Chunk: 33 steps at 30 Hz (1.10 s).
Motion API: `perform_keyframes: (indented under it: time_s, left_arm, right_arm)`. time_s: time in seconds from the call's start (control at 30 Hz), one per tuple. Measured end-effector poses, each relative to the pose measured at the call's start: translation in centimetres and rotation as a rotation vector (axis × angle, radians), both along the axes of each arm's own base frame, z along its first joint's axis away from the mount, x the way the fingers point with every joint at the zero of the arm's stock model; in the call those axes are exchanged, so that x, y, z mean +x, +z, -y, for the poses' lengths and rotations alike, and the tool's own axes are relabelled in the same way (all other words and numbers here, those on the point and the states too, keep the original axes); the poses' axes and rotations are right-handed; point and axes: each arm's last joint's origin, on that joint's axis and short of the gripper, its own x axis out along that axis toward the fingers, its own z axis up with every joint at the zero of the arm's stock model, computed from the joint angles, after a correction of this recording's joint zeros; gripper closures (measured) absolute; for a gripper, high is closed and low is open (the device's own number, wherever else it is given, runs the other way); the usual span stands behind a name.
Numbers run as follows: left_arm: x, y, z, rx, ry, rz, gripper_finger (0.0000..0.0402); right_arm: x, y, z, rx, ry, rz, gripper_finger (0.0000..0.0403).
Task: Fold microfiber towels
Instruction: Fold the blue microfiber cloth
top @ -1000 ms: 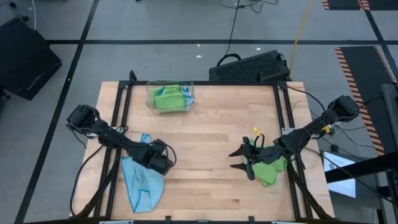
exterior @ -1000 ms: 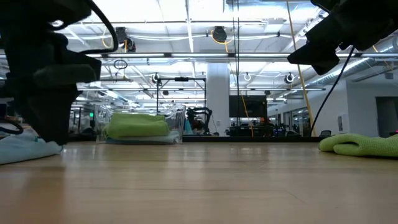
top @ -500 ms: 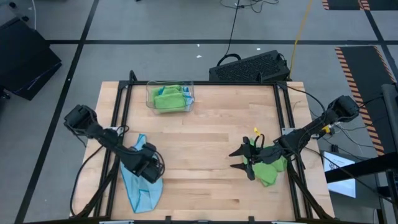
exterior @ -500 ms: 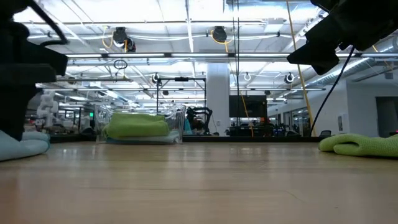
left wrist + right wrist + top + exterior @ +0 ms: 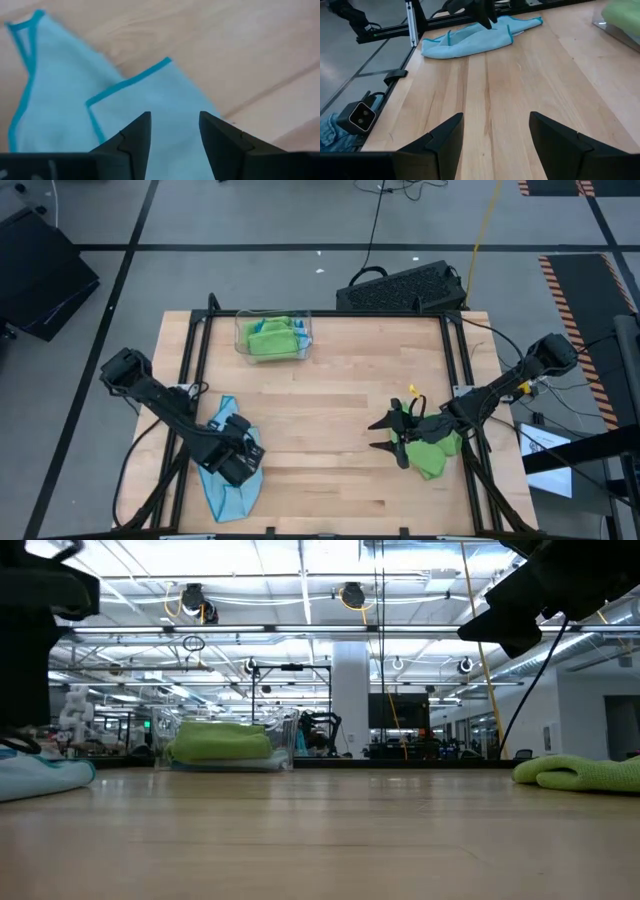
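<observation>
Towel (image 5: 226, 480), blue, lies under your left gripper (image 5: 172, 131), jaws apart; right gripper (image 5: 378, 436), jaws apart, beside green towel (image 5: 434, 455).

Large open lab hall: exposed ceiling trusses (image 5: 300, 635) across the frame's top, striped hazard tape (image 5: 575, 285) on grey floor, upper right.

I count at least two blue towels (image 5: 228, 480), two green towels (image 5: 436, 455), one tray (image 5: 272, 336), two arms (image 5: 170, 406).

Bare table (image 5: 330, 400) lies between the clear tray (image 5: 273, 337), blue towel (image 5: 228, 490) and green towel (image 5: 432, 455).
</observation>
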Motion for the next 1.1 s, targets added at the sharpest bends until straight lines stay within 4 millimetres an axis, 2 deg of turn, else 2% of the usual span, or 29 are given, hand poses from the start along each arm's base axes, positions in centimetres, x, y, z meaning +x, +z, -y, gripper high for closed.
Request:
perform_keyframes:
  time_s: [0.17,0.3,0.47,0.67,0.8,0.97,1.03,1.1]
  left_arm:
    - [-1.7,-0.5,-0.3,0.063,0.117,-0.039,0.0231]
    - [-2.6,-1.7,-0.5,0.060,0.161,-0.055,0.0231]
    - [-2.8,-3.2,-0.5,-0.001,0.159,-0.025,0.0231]
    - [-3.2,-4.0,-1.0,-0.035,0.154,-0.101,0.0237]
    - [-3.1,-4.2,-0.9,-0.045,0.095,-0.100,0.0282]
    - [-2.8,-4.2,-1.2,-0.038,0.046,-0.117,0.0378]
    - [-2.8,-4.2,-1.3,-0.036,0.035,-0.121,0.0393]
    - [-2.7,-4.2,-1.3,-0.034,0.022,-0.127,0.0393]
  right_arm:
    - [0.0,0.0,0.0,-0.001,0.000,-0.001,0.0186]
    - [0.0,0.0,0.0,-0.004,0.002,0.000,0.0186]
    - [0.0,0.0,0.0,-0.004,0.002,0.000,0.0186]
    - [0.0,0.0,0.0,-0.004,0.002,0.000,0.0186]
    - [0.0,0.0,0.0,-0.004,0.002,0.000,0.0186]
    - [0.0,0.0,0.0,-0.004,0.002,0.000,0.0186]
    - [0.0,0.0,0.0,-0.005,0.001,0.000,0.0186]
    - [0.0,0.0,0.0,-0.005,0.001,0.000,0.0186]
